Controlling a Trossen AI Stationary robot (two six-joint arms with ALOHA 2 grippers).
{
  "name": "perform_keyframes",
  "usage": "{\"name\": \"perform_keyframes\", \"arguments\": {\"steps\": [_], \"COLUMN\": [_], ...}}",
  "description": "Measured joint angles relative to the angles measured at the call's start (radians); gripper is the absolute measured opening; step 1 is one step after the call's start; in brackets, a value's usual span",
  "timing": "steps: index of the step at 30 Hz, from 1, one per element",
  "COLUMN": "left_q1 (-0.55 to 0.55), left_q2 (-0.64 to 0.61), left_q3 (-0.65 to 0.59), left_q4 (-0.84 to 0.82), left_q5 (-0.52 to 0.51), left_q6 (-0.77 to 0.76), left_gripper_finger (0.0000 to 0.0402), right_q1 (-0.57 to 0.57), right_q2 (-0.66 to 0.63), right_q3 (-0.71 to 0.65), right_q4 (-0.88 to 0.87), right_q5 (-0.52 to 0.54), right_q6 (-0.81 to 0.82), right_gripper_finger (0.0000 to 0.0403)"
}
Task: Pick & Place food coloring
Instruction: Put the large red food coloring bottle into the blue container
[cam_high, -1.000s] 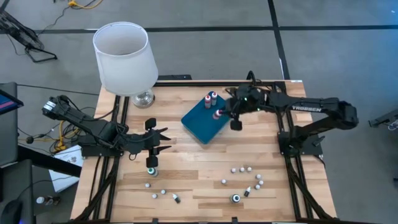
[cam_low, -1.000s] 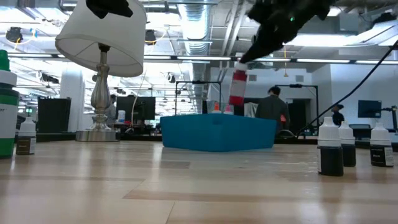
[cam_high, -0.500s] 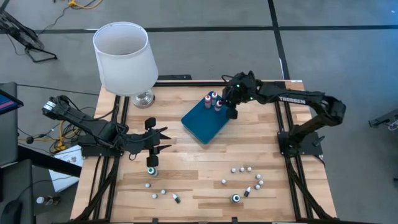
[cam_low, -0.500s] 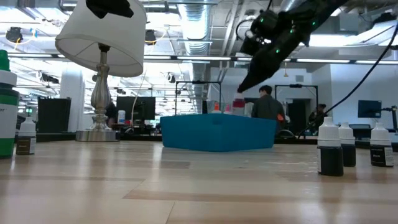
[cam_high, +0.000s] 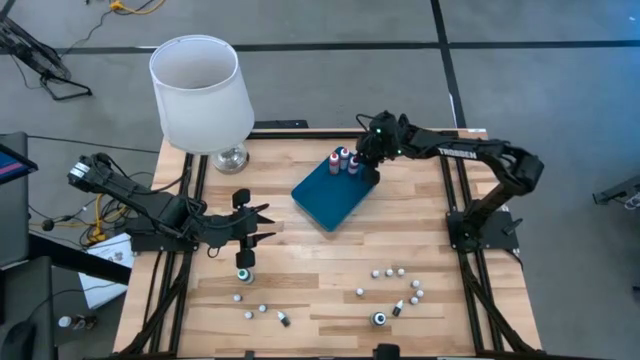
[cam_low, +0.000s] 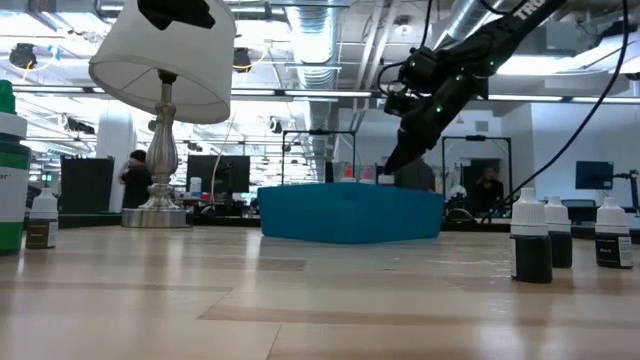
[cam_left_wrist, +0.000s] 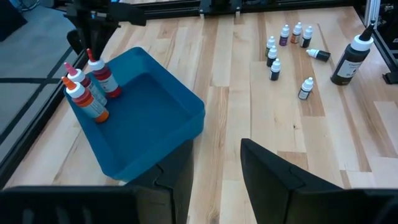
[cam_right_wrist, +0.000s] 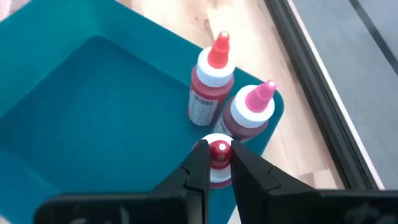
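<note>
The teal tray (cam_high: 335, 192) lies mid-table. In its far corner stand two food coloring bottles, one orange-red tipped (cam_right_wrist: 211, 81) and one pink tipped (cam_right_wrist: 252, 113). My right gripper (cam_right_wrist: 220, 167) hangs over that corner (cam_high: 367, 160), shut on a third, red-capped bottle (cam_right_wrist: 219, 151) beside them. Several tiny bottles (cam_high: 397, 285) stand or lie on the table's near part, and more lie near the left (cam_high: 260, 310). My left gripper (cam_high: 258, 222) waits open, left of the tray. My right gripper pinches the red-capped bottle at its cap (cam_right_wrist: 219, 148) between the two fingertips (cam_right_wrist: 200, 163), coming from above and pointing down. The bottle is upright inside the tray's far corner, next to the pink-tipped bottle. The fingers hide whether its base rests on the tray floor.
A white-shaded lamp (cam_high: 200, 95) stands at the far left corner. Two larger dark bottles (cam_high: 244, 272) (cam_high: 380, 319) stand near the front, the first just near my left gripper. Bare wood lies between the tray and the near bottles. People move in the room behind the table.
My right gripper has carried the red-capped bottle from over the tray's right edge toward the table's far edge and down. The bottle, which hung clear above the tray, is now behind the tray wall beside the other two.
</note>
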Motion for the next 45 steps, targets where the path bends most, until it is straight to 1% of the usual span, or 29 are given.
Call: {"name": "perform_keyframes", "arguments": {"steps": [7,18,31,35,37,45], "left_q1": [0.000,0.000,0.000,0.000,0.000,0.000], "left_q2": [0.000,0.000,0.000,0.000,0.000,0.000], "left_q3": [0.000,0.000,0.000,0.000,0.000,0.000], "left_q4": [0.000,0.000,0.000,0.000,-0.001,-0.003], "left_q5": [-0.001,-0.003,-0.003,-0.003,-0.002,-0.002], "left_q6": [-0.008,-0.008,-0.019,-0.027,-0.027,-0.028], "left_gripper_finger": [0.0125,0.0125,0.0125,0.0125,0.0125,0.0125], "right_q1": [0.001,-0.012,-0.013,-0.013,-0.013,-0.013], "right_q2": [0.031,0.031,0.030,0.030,0.030,0.029], "right_q3": [0.002,0.002,-0.001,0.000,0.006,0.047], "right_q4": [0.036,0.032,0.047,0.062,0.052,0.025], "right_q5": [-0.003,0.003,0.009,0.040,0.060,0.061], "right_q6": [0.000,0.030,0.045,0.045,0.045,0.046], "right_gripper_finger": [0.0044,0.0049,0.0106,0.0122,0.0130,0.0161]}}
